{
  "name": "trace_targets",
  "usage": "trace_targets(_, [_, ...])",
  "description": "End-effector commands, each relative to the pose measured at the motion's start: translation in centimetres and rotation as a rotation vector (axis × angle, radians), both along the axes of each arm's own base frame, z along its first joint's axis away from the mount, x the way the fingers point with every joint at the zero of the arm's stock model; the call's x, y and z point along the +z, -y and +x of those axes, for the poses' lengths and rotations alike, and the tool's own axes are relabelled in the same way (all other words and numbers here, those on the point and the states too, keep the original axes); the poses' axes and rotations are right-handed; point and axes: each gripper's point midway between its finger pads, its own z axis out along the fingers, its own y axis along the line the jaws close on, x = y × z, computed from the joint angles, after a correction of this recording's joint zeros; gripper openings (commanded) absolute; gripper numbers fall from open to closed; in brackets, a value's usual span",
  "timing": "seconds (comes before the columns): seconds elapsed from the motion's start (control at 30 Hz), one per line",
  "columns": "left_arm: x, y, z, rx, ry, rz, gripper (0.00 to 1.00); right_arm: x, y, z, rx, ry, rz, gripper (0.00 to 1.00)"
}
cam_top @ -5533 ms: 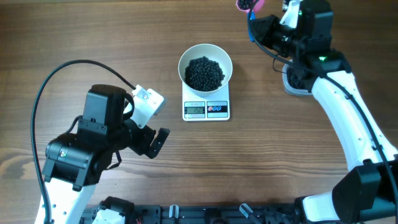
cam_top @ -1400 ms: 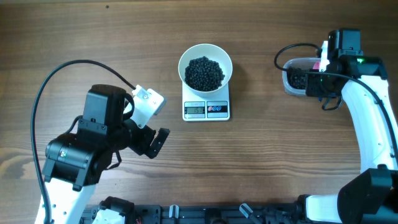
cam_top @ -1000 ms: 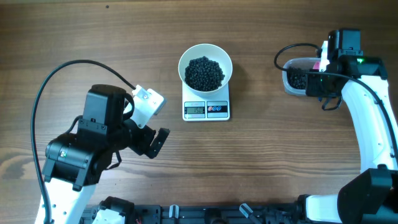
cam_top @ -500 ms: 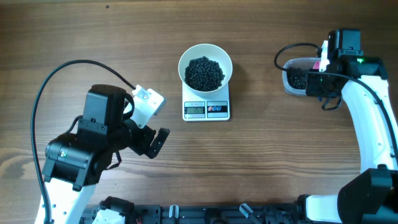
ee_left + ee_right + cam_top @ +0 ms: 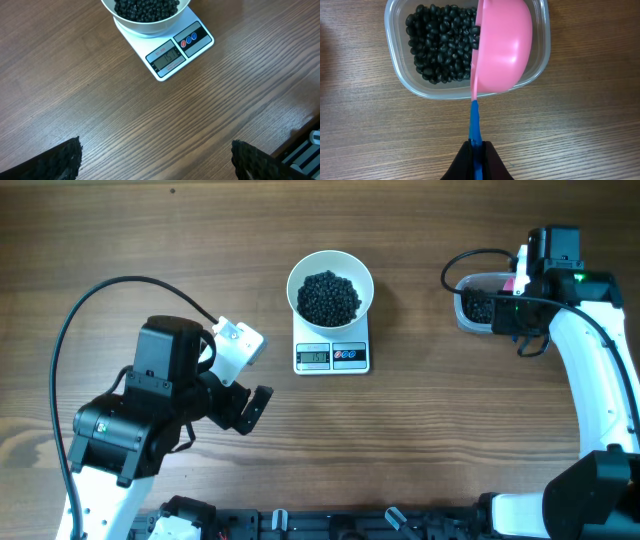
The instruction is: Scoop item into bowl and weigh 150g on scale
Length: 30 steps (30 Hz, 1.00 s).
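The white bowl [image 5: 294, 285] stands on the scale [image 5: 332, 357], heaped with the item [image 5: 330, 297], small black beads. The left wrist view shows the bowl [image 5: 150, 27], scale [image 5: 175, 55] and beads [image 5: 145, 7] at the top. My left gripper [image 5: 250, 408] hangs open over bare wood to the bowl's lower left, its fingertips [image 5: 60, 160] far apart. My right gripper [image 5: 477, 146] is shut on the blue handle [image 5: 475, 122] of a pink scoop [image 5: 502, 47]. The scoop is turned on edge over the right part of a clear tub [image 5: 394, 65].
The clear tub [image 5: 466, 315] at the right holds more black beads [image 5: 440, 42]. A black cable [image 5: 80, 310] loops over the table at the left. Black fixtures line the table's front edge [image 5: 300, 525].
Since the oldest frame the right arm has swung from the table's far edge down to the tub with the scoop. Nothing has moved over the last second.
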Motion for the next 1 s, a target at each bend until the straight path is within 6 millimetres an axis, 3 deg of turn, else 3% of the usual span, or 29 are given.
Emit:
trace_targets(0.0, [0.7,0.2,0.2,-0.018,0.023,-0.009,1.00,0.6,0.2,0.0,0.007,0.018,-0.025,0.04])
trace_targets(0.33, [0.7,0.2,0.2,-0.018,0.023,-0.009,1.00,0.6,0.2,0.0,0.006,0.018,-0.025,0.04])
trace_targets(0.5, [0.7,0.2,0.2,-0.018,0.022,-0.009,1.00,0.9,1.6,-0.3,-0.018,0.007,-0.103,0.04])
trace_targets(0.97, [0.7,0.2,0.2,-0.018,0.022,-0.009,1.00,1.3,2.5,0.0,-0.032,0.024,-0.156,0.04])
